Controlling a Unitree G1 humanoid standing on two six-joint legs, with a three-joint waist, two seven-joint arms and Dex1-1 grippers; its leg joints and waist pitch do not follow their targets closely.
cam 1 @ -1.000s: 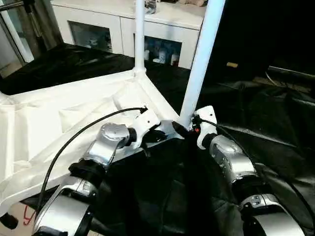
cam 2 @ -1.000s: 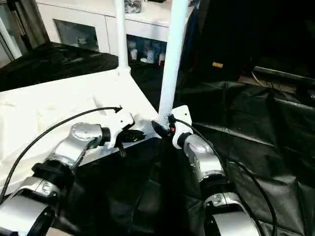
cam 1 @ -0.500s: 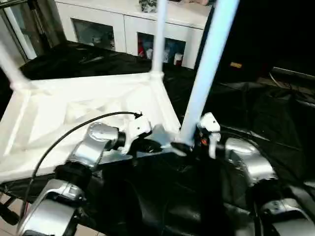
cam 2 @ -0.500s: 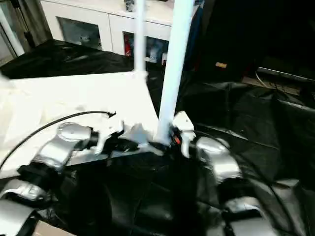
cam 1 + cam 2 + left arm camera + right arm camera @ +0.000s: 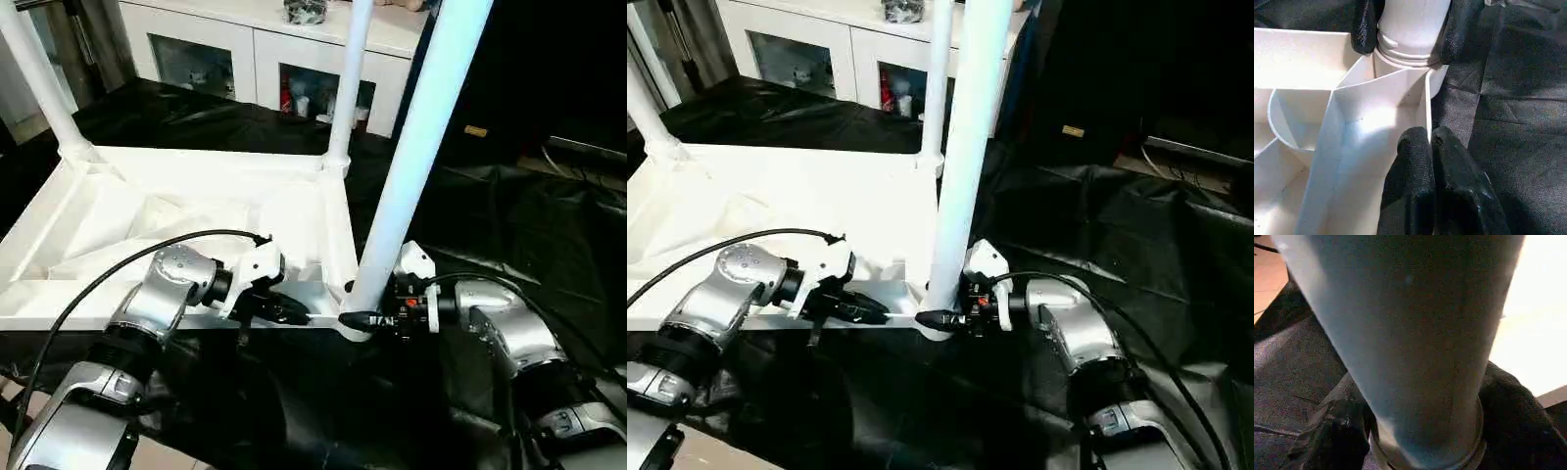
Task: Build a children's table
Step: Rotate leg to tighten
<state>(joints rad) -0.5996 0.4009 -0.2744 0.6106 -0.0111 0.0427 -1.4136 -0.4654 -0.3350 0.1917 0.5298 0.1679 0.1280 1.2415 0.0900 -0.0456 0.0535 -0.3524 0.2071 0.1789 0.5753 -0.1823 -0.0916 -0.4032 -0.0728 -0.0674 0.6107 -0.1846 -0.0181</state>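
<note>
The children's table lies upside down on black cloth, its white ribbed top [image 5: 147, 211] facing up. Three white legs stand in corner sockets: a near one [image 5: 411, 166], one behind it [image 5: 345, 88] and one at the far left [image 5: 39, 83]. My left gripper [image 5: 289, 313] is shut on the top's thin rim wall [image 5: 1426, 105] just beside the near socket. My right gripper [image 5: 362, 318] lies level at the foot of the near leg [image 5: 1415, 333]. Its black fingers [image 5: 1364, 24] press on the tube from both sides, just above the socket collar.
A white cabinet [image 5: 216, 49] with glass doors stands behind the table. Crumpled black cloth [image 5: 509, 215] covers the surface to the right and front. A black cable [image 5: 118, 274] loops over my left forearm.
The table has turned and come nearer. My right gripper has swung level at the near leg's foot and its fingers have closed in on it. The left gripper keeps its hold.
</note>
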